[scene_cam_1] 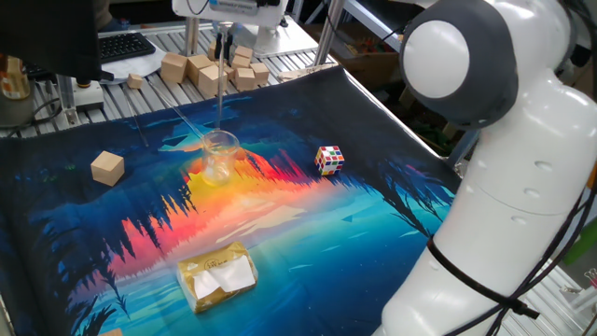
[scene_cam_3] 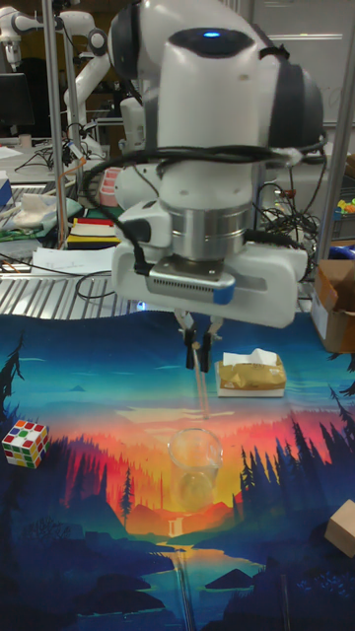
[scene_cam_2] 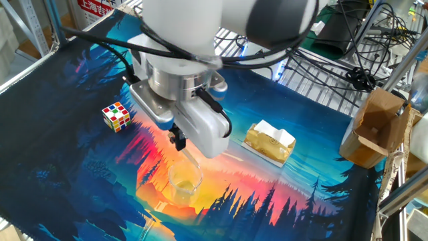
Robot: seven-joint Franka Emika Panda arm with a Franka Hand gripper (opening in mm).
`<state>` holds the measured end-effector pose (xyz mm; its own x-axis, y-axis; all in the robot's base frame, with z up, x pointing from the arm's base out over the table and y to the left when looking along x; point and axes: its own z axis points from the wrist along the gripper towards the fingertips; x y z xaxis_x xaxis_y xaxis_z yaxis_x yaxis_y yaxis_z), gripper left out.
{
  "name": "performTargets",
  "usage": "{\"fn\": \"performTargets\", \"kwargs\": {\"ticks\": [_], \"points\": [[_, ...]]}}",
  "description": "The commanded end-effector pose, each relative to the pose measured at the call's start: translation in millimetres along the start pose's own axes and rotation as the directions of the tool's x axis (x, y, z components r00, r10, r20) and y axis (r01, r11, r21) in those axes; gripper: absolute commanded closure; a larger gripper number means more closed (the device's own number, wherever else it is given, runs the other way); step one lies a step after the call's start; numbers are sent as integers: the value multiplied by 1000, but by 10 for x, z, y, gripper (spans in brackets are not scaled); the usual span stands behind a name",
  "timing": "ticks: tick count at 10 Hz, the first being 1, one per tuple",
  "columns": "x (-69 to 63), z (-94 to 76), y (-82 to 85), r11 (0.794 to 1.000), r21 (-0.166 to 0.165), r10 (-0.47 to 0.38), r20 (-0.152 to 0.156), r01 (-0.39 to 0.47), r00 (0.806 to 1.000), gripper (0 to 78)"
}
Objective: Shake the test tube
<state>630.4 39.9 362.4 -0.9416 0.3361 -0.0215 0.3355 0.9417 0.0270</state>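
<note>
Beaker (scene_cam_3: 195,455) directly under hand (scene_cam_3: 197,363); mat around it open.

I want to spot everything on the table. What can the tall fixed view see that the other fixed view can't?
The tall fixed view shows a wooden block at the right edge. Both show the gripper pinching the thin test tube above the beaker, and a cardboard box beside the mat. Both show the beaker, the puzzle cube and the yellow packet.

Clear glass test tube (scene_cam_3: 201,392) and beaker (scene_cam_3: 195,458); glossy white plastic arm (scene_cam_1: 508,187); raw wooden block (scene_cam_1: 107,168).
</note>
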Motion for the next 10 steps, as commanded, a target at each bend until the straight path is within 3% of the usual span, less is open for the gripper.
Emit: {"fn": "performTargets", "kwargs": {"ticks": [1, 2, 5, 10], "points": [[-55, 181, 40, 1000, -2, -22, 13, 22, 1000, 764], [-77, 204, 26, 999, 12, -33, 18, 33, 999, 764], [-94, 251, 12, 999, 6, -36, 17, 35, 999, 764], [-37, 518, 87, 999, 11, -35, 39, 35, 999, 764]]}}
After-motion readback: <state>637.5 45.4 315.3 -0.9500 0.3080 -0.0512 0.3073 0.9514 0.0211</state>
